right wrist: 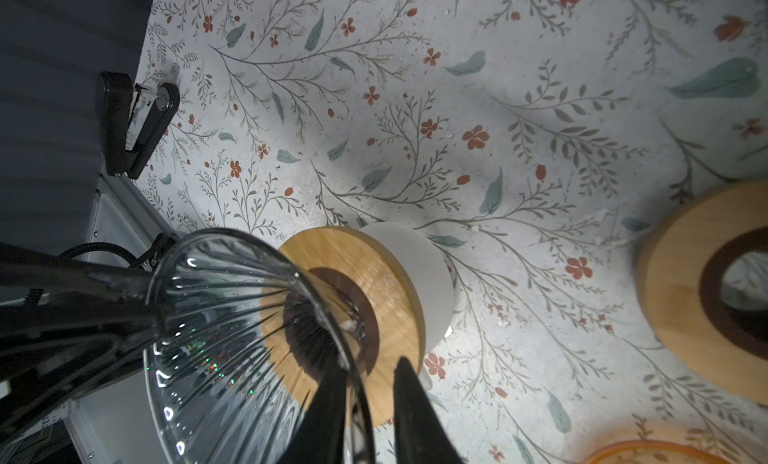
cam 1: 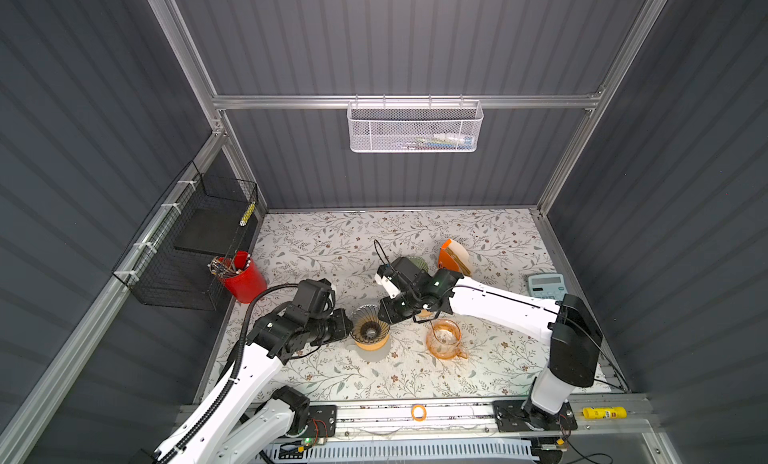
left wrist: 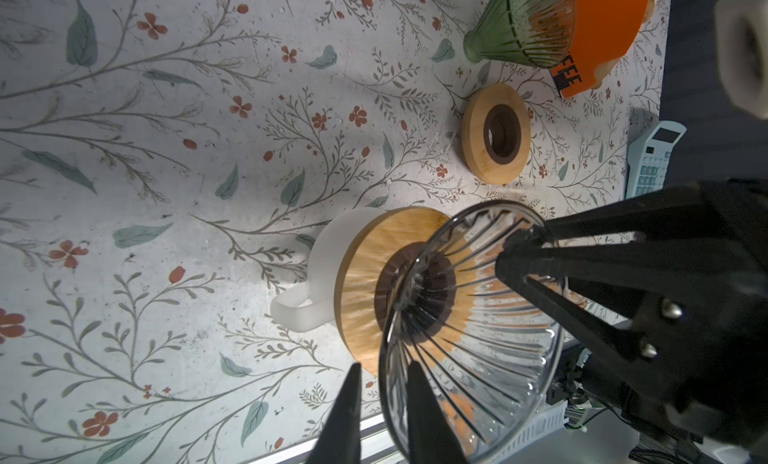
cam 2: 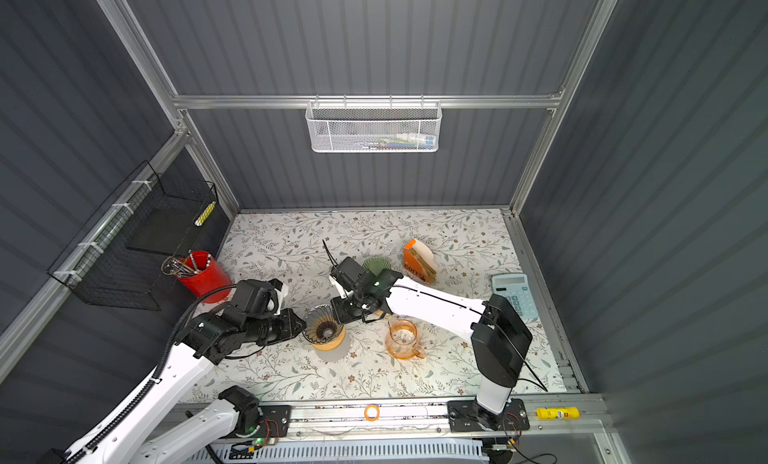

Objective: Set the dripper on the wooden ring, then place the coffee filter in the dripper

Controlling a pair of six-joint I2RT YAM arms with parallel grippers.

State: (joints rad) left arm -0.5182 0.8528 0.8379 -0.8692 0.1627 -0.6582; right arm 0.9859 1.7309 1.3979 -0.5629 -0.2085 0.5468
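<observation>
The clear glass dripper (cam 1: pixel 369 327) stands on a wooden collar (left wrist: pixel 361 283) over a white mug (left wrist: pixel 328 254) on the tabletop (cam 1: pixel 332 242). The left tool (left wrist: pixel 384 370) and the right tool (right wrist: pixel 372 362) are both released, jaws a little apart astride its rim. The right arm stands between it and the coffee filters (cam 1: pixel 459 250), which sit in an orange holder (cam 1: pixel 445 258); the letters "FEE" are readable on it. A wooden ring (left wrist: pixel 473 150) and an orange pitcher (cam 1: pixel 444 339) lie near, and a red cup (cam 1: pixel 245 281) holds pens (cam 1: pixel 224 266).

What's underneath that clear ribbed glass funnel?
The glass dripper sits on a wooden ring, which rests on a white mug. The ring and dripper cover the mug's mouth, so its inside cannot be seen.
</observation>
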